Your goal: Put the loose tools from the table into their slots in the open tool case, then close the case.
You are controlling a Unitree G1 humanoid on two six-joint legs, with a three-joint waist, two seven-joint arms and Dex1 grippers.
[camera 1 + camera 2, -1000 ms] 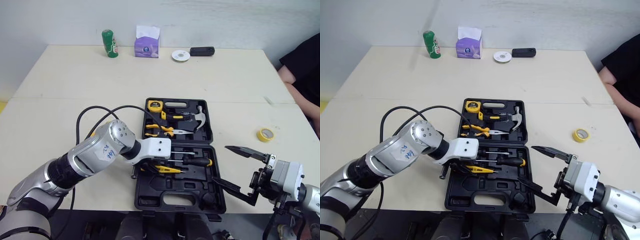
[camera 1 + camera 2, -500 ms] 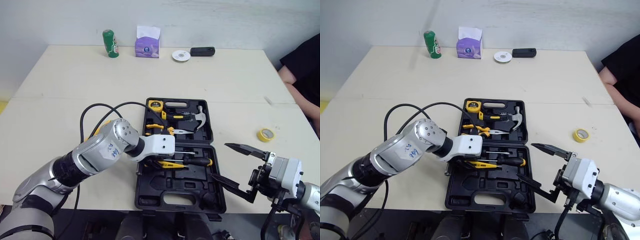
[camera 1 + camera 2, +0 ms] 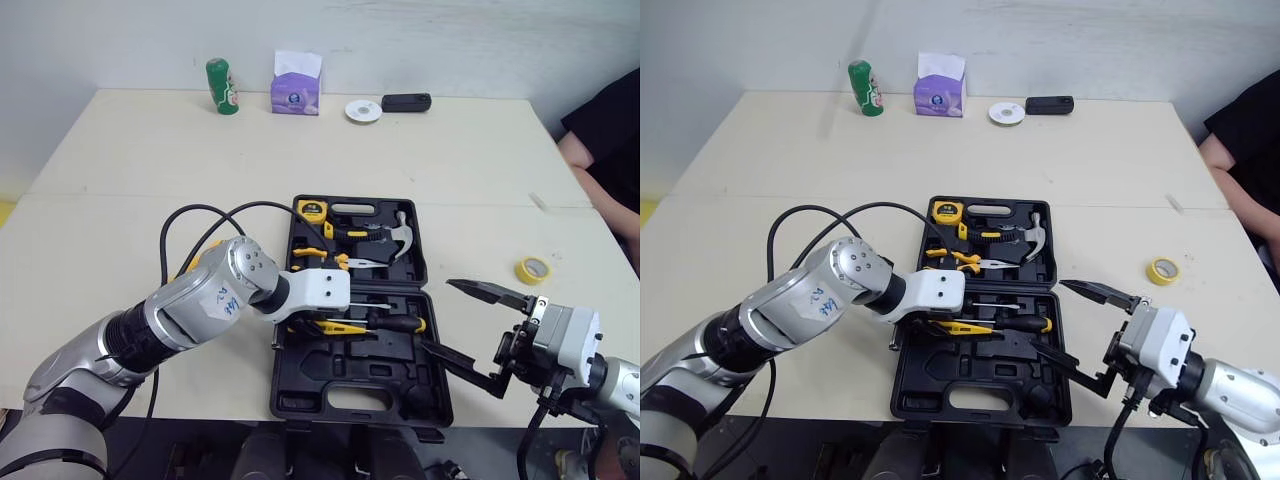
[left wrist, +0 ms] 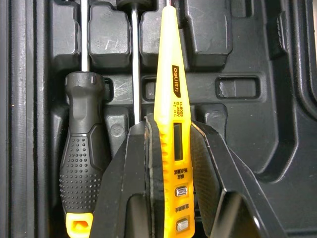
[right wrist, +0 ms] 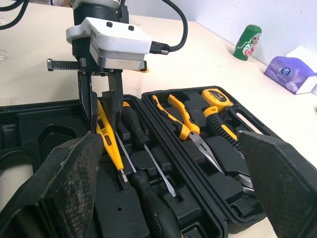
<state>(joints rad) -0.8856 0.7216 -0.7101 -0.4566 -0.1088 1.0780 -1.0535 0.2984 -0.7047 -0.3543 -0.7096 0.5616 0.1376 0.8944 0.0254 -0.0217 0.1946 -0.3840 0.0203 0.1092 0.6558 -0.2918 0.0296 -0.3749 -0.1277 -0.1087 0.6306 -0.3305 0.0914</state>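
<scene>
wall (image 3: 450, 30): pale, plain | table (image 3: 150, 150): cream | floor (image 3: 4, 212): perhaps yellow

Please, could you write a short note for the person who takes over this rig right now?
Left gripper: jaws shut on the yellow tester pen, low in the near half of the open tool case, beside the black-handled screwdriver.
Right gripper: jaws open, empty, by the case's right edge.
Done: hammer, pliers, tape measure in the far half.
To do: seat and release the pen, check the yellow tape roll on the table, close the case.
</scene>
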